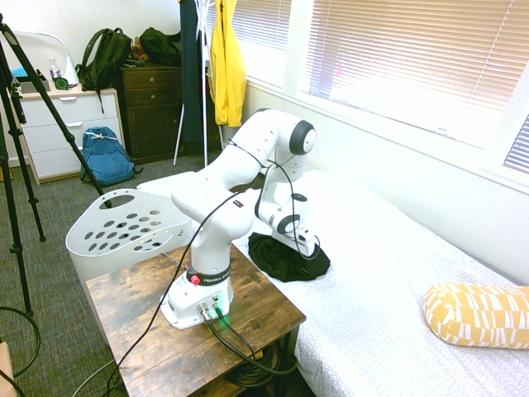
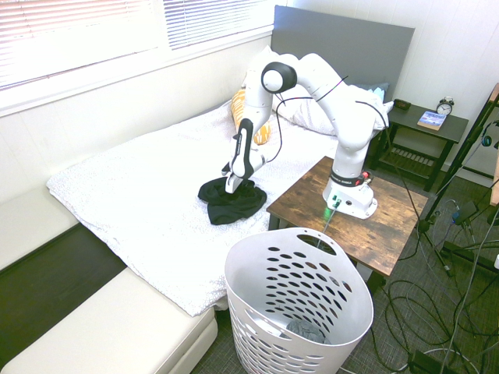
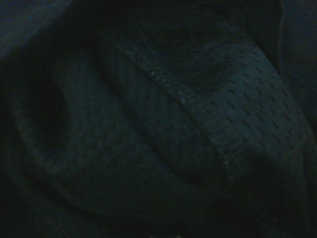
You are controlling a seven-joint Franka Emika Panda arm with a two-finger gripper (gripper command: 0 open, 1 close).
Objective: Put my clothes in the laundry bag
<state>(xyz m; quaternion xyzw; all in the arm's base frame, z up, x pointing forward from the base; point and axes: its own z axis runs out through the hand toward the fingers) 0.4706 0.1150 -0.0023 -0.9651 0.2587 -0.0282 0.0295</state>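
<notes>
Pressing into the black clothes [image 2: 231, 201] bunched on the bed [image 2: 132, 195], the claw [image 2: 231, 185] hides its fingers, so their spread cannot be told. Mesh looks light, limp; pinch a raised fold. Hamper [image 2: 300, 292] stands beside.

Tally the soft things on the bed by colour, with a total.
Black: 1, the garment under the gripper
Yellow: 1, the patterned pillow
White: 1, the pillow by the headboard
Blue-grey: 1, another pillow by the headboard
Total: 4
</notes>
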